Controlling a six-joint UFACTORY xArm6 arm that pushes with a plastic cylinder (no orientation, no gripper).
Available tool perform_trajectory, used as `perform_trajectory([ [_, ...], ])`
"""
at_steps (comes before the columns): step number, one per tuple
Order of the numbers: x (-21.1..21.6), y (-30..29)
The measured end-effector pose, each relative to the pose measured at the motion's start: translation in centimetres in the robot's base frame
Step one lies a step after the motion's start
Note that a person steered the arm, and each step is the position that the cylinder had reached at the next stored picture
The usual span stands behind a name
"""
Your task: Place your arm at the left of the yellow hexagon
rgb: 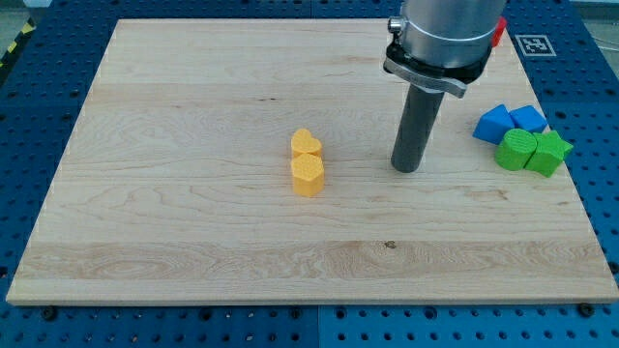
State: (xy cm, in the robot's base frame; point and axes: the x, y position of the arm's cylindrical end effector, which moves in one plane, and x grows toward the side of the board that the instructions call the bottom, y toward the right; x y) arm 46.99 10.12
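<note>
The yellow hexagon [308, 176] lies near the middle of the wooden board [193, 193]. A yellow heart-shaped block [306, 143] touches it on the side toward the view's top. My tip [407, 168] rests on the board to the right of the yellow hexagon, about a hundred pixels away, touching no block. The rod rises to the grey arm body at the view's top.
At the board's right edge sits a cluster: two blue blocks [493, 124] [528, 119], a green round block [516, 150] and a green star [548, 153]. A red block [499, 33] peeks out behind the arm at the view's top.
</note>
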Motion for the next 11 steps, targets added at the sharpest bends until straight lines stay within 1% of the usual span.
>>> perform_trajectory([
  [1,0.0,-2.7],
  [2,0.9,-4.3],
  [4,5.2,-4.2],
  [5,6.7,-5.1],
  [7,6.8,-13.7],
  [8,5.5,-16.4],
  [9,3.9,-16.1],
  [11,3.0,-16.1],
])
